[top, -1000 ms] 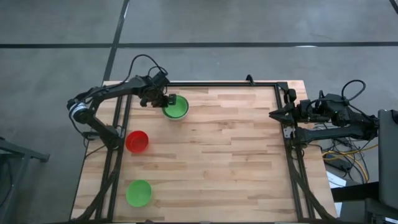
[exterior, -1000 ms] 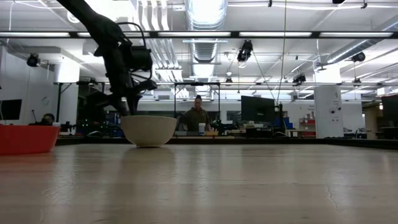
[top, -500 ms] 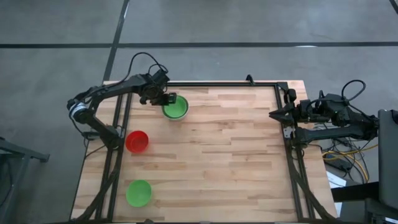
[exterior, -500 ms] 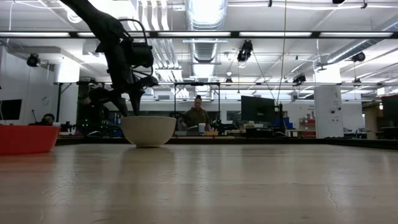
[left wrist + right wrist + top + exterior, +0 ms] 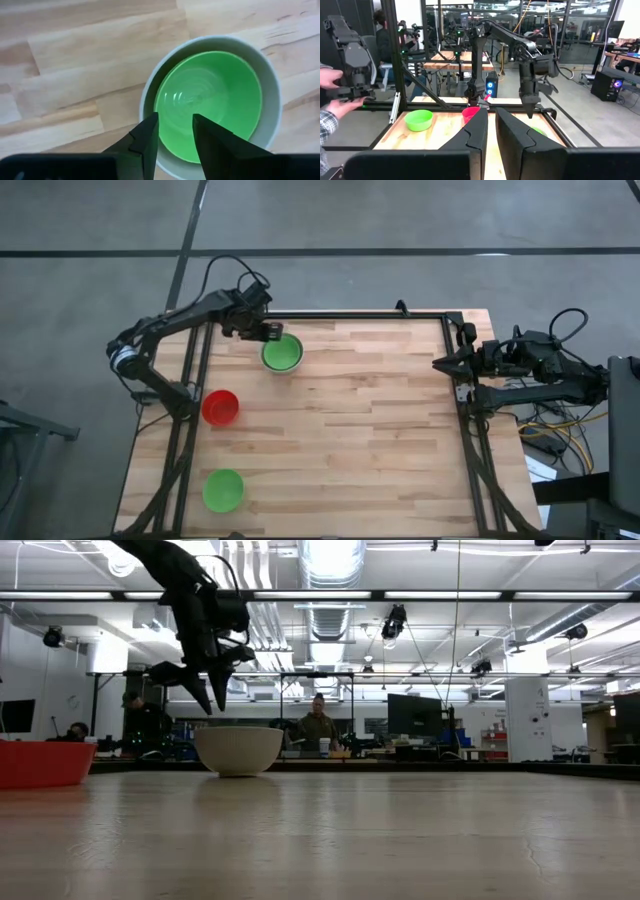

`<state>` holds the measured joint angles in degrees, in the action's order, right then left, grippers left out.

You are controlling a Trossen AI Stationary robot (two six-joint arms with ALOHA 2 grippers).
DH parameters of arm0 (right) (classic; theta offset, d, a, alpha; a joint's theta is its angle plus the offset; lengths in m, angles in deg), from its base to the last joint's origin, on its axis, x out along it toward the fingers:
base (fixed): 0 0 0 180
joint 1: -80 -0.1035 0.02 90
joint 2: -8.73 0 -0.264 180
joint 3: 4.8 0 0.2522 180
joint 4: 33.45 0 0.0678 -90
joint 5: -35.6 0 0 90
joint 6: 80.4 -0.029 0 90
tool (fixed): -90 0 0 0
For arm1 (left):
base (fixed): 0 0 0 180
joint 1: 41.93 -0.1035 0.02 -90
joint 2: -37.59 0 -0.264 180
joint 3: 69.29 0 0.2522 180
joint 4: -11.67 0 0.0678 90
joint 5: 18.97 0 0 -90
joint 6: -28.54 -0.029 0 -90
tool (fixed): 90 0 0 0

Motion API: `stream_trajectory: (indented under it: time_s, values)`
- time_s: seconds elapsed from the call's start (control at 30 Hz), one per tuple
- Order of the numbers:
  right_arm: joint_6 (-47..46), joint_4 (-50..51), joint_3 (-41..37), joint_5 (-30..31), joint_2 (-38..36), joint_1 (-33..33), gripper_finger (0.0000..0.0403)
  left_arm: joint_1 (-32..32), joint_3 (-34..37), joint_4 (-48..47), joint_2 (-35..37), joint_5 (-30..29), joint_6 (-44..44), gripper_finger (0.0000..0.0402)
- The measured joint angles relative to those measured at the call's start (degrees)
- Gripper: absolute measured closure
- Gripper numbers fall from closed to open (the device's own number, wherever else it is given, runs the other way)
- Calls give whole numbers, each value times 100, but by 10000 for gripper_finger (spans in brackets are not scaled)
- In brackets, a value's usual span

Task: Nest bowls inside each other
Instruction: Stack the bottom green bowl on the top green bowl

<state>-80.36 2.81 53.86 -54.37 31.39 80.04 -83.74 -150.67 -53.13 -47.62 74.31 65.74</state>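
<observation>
A green bowl sits nested in the pale white-grey bowl at the table's far left; the left wrist view shows the green bowl inside the pale rim. My left gripper hangs open just above that pair's left rim, touching nothing. A red bowl stands alone at the left edge, and another green bowl at the near left. My right gripper waits shut, held level at the table's right edge.
A black frame runs along the table's far, left and right edges. The middle and right of the wooden top hold nothing. Beyond the table a person's hands hold a device.
My left gripper has opened, letting go of the green bowl, which stays nested in the pale bowl. The gripper has then risen clear above the pair's rim, rolling a little. Both bowls have kept their place.
</observation>
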Motion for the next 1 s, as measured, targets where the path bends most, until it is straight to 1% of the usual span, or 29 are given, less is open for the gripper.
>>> stream_trajectory:
  time_s: [0.23, 0.37, 0.73, 1.0]
  values:
    - [1, 0, -2, 0, 1, -2, 369, 27, -248, -7, 8, -9, -429, 279]
    - [0, 0, -2, 0, 0, 0, 369, 111, -260, -7, 121, 12, -726, 280]
    - [0, 0, 0, 0, 0, -1, 369, 454, -249, -444, 558, -431, -731, 280]
    - [0, 0, 0, 0, 0, -2, 369, 794, -247, -666, 753, -587, -709, 280]
